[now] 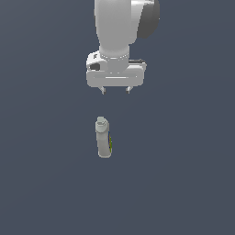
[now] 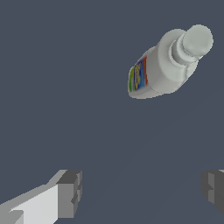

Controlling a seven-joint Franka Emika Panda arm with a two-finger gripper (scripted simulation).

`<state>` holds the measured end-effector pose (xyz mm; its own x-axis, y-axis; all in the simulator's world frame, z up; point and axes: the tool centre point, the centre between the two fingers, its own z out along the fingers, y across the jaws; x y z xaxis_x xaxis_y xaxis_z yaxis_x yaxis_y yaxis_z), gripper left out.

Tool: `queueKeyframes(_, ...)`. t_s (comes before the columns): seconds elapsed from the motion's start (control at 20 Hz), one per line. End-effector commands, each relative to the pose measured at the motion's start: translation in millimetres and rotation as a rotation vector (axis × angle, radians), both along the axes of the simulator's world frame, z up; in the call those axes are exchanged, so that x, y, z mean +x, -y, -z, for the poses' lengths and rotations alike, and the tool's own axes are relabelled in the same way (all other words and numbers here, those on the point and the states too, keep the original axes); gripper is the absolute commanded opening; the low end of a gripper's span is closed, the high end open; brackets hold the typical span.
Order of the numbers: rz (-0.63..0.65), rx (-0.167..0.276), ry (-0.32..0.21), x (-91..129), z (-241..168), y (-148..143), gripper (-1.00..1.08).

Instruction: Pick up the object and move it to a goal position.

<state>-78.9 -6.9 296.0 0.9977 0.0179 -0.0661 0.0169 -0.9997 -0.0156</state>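
The white cleaner bottle (image 1: 103, 138) stands upright on the dark grey floor in the middle of the exterior view, its cap at the top and a yellow-green strip of label on its side. In the wrist view the bottle (image 2: 164, 68) shows from above, with cap, neck and a striped label. My gripper (image 1: 115, 91) hangs above and behind the bottle, clear of it, jaws wide apart and empty. In the wrist view my gripper (image 2: 142, 188) shows two grey fingertips (image 2: 70, 188) far apart with only floor between them.
A plain dark grey floor (image 1: 183, 183) surrounds the bottle. No other objects show.
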Motion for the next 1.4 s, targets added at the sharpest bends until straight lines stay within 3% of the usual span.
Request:
queueKeyframes(0.0,0.0,0.0,0.0,0,0,0,1.0)
queueKeyframes(0.85,-0.052,-0.003,0.016,6,-13,-5,1.0)
queueKeyframes(1.35,0.004,-0.005,0.032,42,-7,11,1.0)
